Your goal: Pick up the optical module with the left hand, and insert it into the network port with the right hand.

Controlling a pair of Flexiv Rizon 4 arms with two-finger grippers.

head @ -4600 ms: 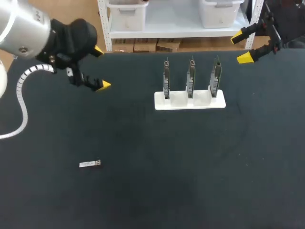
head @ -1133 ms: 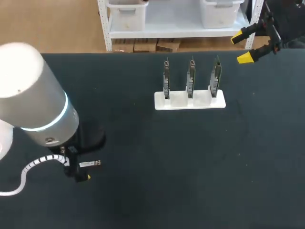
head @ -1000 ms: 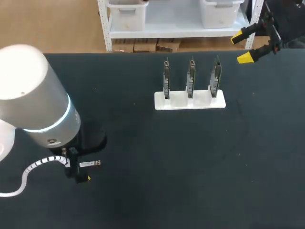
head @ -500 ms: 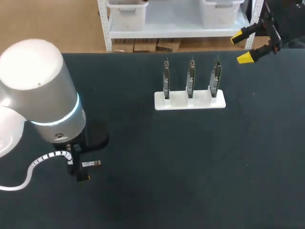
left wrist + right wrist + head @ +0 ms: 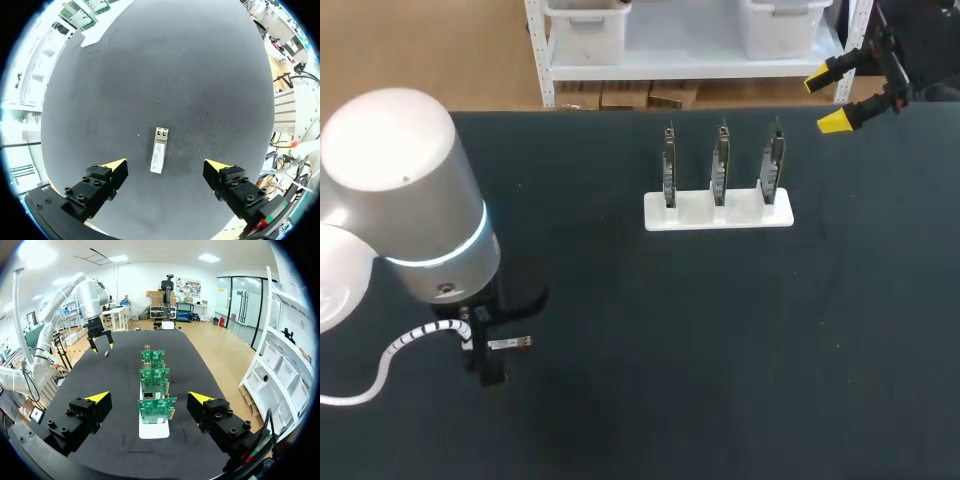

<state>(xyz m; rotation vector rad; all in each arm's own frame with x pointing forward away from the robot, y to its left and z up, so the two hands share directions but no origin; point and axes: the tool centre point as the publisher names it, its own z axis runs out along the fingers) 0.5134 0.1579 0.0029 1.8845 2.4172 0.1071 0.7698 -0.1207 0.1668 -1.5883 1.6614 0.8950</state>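
The optical module, a small silver bar, lies flat on the black table in the space between my left gripper's open fingers, touched by neither. In the head view the module shows just right of the left gripper, which points down under the big wrist. Three green network cards stand upright in a white stand at the table's far middle. My right gripper hangs open at the far right corner; its wrist view has the cards straight ahead of the right gripper.
The left arm's grey wrist housing and white coiled cable hang over the table's left side. The black tabletop stretches bare between the module and the white stand.
The left arm has moved toward the table's near side and settled lower over the module; its yellow fingertip is now hidden in the head view. The right arm and module have not moved.
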